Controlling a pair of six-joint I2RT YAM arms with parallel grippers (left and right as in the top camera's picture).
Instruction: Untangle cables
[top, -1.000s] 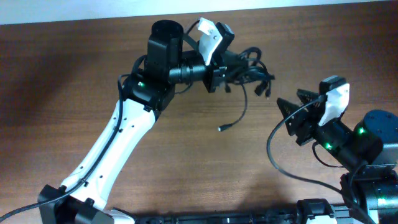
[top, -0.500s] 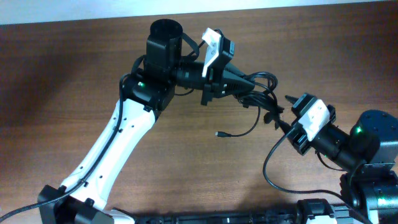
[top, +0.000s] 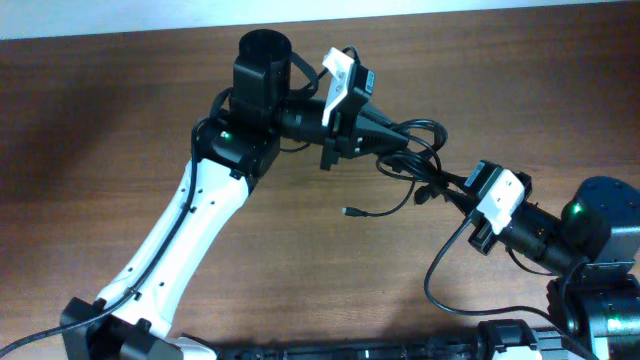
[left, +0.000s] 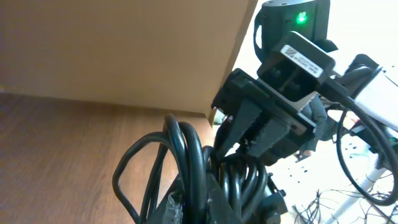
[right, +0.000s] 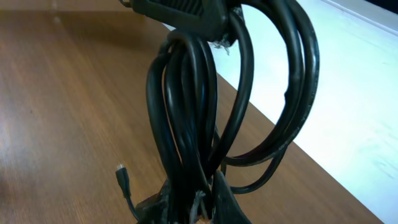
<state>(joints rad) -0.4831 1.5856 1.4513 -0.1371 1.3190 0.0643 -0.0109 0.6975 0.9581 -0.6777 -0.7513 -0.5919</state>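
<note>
We see the right hand (top: 458, 184), just short of the cables (top: 425, 150) a second ago, now moved in and clamped onto the tangle. The left hand (top: 395, 140) has turned slightly. The loose plug end (top: 348, 212) has drifted lower and to the left.

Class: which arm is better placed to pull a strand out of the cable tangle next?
Probably the right. The right gripper is shut on the outer edge of the cables and can draw back toward its base; the left gripper clamps the main bundle, so it serves as anchor.
</note>
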